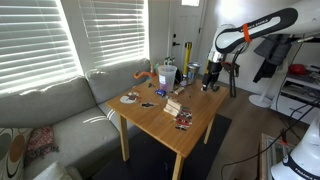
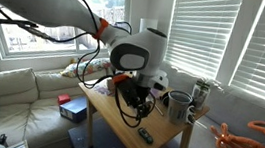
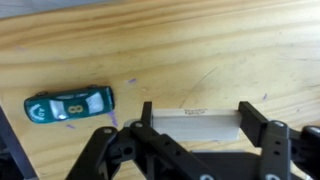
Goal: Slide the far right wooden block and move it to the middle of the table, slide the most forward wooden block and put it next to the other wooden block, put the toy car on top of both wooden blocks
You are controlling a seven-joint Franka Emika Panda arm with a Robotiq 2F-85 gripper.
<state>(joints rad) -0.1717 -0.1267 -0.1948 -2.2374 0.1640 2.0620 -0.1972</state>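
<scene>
A pale wooden block (image 3: 195,127) lies flat on the honey-coloured table (image 3: 200,50) between my fingers. My gripper (image 3: 198,112) is at table level, with one finger against each end of the block. A teal toy car (image 3: 70,105) with number 8 lies on the table just beside the block, apart from it. In both exterior views my gripper (image 1: 209,86) (image 2: 136,110) is low over the table (image 1: 160,128) (image 2: 170,141) and hides the block. The car (image 2: 144,136) lies near the table edge. I cannot make out a small dark brownish block in any view.
Another tan block (image 1: 175,106) and small dark items sit mid-table. Cups and bottles (image 1: 165,73) (image 2: 177,105) stand at one end. A plate (image 1: 130,98) lies near the sofa (image 1: 60,110). A red box (image 2: 68,107) lies on the sofa.
</scene>
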